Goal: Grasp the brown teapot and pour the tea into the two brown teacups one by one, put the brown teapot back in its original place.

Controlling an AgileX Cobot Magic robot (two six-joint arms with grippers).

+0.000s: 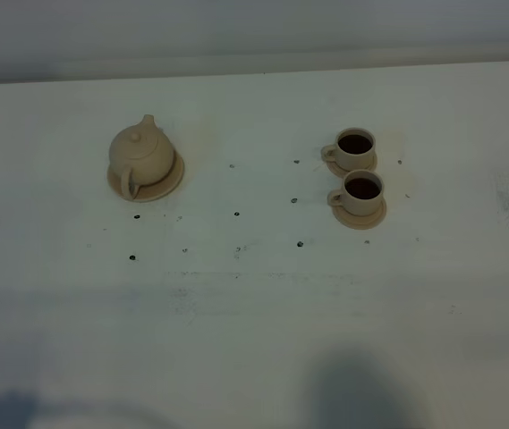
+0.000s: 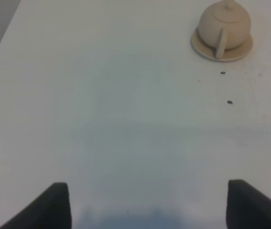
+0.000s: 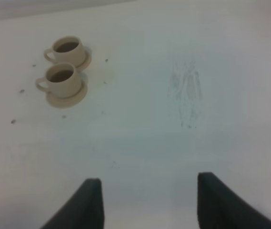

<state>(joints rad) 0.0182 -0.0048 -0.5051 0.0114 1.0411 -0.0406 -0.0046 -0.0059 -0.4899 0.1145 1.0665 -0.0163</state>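
Brown teapot and both teacups unmarked.

Teapot on its saucer, two filled cups on theirs.

We see the tan teapot upright on its wide saucer at the left of the tabletop, lid on, loop handle toward us, spout pointing away. Well apart to the right, the far cup and the near cup stand just beside each other, each on a small saucer, handles pointing left, both holding dark tea.
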